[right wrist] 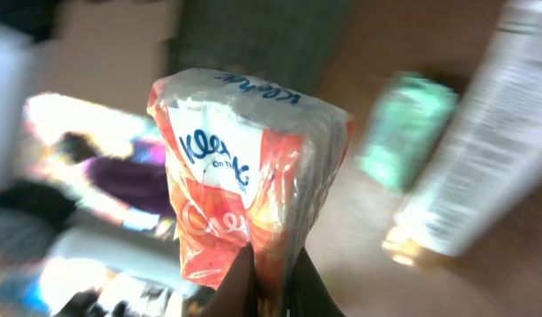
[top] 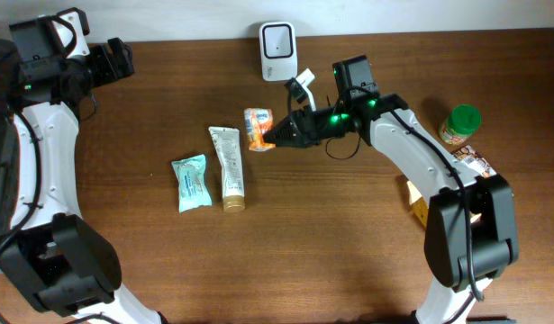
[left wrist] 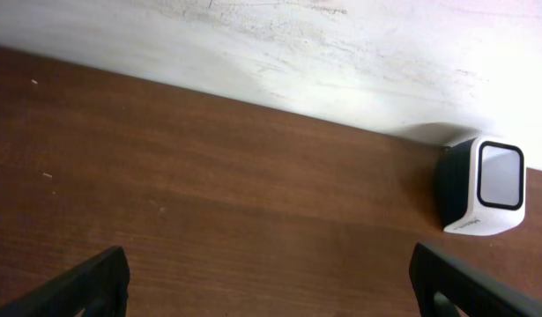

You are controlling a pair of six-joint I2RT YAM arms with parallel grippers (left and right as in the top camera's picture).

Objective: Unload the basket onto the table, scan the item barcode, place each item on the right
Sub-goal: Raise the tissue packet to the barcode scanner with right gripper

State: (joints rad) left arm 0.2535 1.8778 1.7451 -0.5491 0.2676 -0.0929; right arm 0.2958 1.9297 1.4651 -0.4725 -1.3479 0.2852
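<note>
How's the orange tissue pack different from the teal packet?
The orange tissue pack is pinched in the right gripper; the teal packet lies free. The tissue pack is orange and white, the packet teal. The pack is nearer the scanner than the packet. Both are soft wrapped packs.

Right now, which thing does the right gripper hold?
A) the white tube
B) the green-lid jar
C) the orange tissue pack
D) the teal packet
C: the right gripper is shut on the orange tissue pack; the tube and teal packet lie apart from it.
</note>
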